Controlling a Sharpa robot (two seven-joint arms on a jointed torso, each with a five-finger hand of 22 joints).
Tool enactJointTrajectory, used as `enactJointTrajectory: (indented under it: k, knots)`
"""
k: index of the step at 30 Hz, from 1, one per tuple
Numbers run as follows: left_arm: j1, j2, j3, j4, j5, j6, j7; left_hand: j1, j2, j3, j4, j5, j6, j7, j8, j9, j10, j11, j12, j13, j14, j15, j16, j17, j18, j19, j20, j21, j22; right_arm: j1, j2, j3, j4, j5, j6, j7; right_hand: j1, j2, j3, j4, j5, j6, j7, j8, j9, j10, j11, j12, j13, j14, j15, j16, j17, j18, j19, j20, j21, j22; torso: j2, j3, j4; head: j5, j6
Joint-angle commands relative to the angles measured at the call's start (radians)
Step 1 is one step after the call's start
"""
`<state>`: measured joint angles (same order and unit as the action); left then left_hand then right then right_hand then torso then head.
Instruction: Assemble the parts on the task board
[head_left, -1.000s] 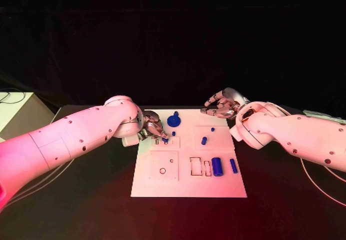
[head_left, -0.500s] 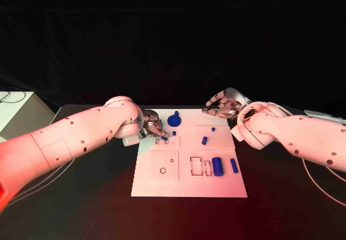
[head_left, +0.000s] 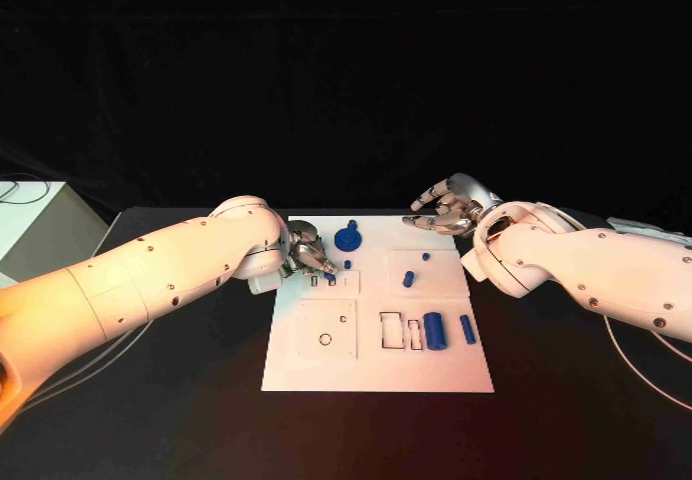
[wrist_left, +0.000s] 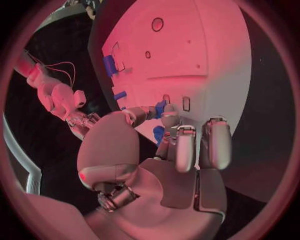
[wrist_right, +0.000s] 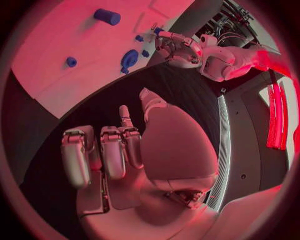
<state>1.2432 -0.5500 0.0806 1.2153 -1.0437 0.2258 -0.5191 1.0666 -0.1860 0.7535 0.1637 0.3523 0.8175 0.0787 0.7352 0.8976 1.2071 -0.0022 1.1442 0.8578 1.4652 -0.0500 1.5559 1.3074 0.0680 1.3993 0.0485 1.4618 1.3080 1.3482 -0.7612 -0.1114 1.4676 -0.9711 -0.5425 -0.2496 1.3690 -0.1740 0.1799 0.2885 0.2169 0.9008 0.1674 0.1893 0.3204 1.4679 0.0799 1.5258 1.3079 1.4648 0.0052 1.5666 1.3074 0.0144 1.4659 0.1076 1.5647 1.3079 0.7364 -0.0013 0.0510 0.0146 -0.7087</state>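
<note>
The white task board (head_left: 378, 366) lies in the middle of the black table. My left hand (head_left: 306, 250) hovers over its far left corner and pinches a small blue part (head_left: 330, 270) between thumb and a finger; the left wrist view shows that part (wrist_left: 160, 108) at the fingertips. A blue gear (head_left: 348, 240) and a small peg (head_left: 348, 265) sit just beside the hand. Two short blue pieces (head_left: 408, 280) lie mid-board, and a thick blue cylinder (head_left: 434, 331) and a thinner one (head_left: 467, 330) lie near the right edge. My right hand (head_left: 446, 212) hangs past the far right corner, fingers loosely apart and holding nothing.
A white box (head_left: 29, 228) stands at the table's far left edge. Rectangular slots (head_left: 392, 332) and round holes (head_left: 326, 341) are cut in the near half of the board. Black table surrounds the board on all sides.
My left hand has dipped slightly with the small blue part. The right hand has barely moved.
</note>
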Motion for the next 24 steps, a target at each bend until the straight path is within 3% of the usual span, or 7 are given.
enactJointTrajectory:
  k: [1, 24]
  knots:
    - [-0.002, 0.005, -0.003, 0.002, -0.007, -0.004, 0.001, -0.003, 0.009, 0.169, -0.173, -0.001, 0.011, -0.007, 0.004, 0.002, 0.004, 0.000, 0.007, 0.001, 0.098, -0.008, 0.005, 0.244, -0.010, 0.009, 0.002, 0.005, 0.016, 0.000, -0.001, 0.000, 0.003, -0.013, -0.002, 0.000, -0.009, -0.001, 0.004, 0.001, 0.006, -0.007, 0.001, 0.004, 0.001, 0.045, 0.006, -0.007, 0.211, 0.106, 0.006, 0.004, 0.263, -0.014, 0.104, 0.006, 0.003, 0.261, 0.000, -0.0003, -0.0001, 0.000, -0.003]
    - [-0.009, 0.002, -0.010, 0.012, -0.051, 0.004, 0.001, -0.004, 0.010, 0.163, -0.173, -0.002, 0.014, -0.010, 0.004, 0.003, 0.006, -0.002, 0.005, -0.002, 0.099, -0.010, 0.006, 0.246, -0.011, 0.010, 0.000, 0.006, 0.018, 0.000, -0.002, 0.000, 0.004, -0.014, -0.001, -0.002, -0.011, -0.001, 0.004, 0.002, 0.009, -0.007, 0.001, 0.005, 0.001, 0.041, 0.006, -0.010, 0.208, 0.106, 0.006, 0.004, 0.263, -0.013, 0.103, 0.006, 0.002, 0.260, -0.001, 0.0004, -0.0009, 0.002, -0.008]
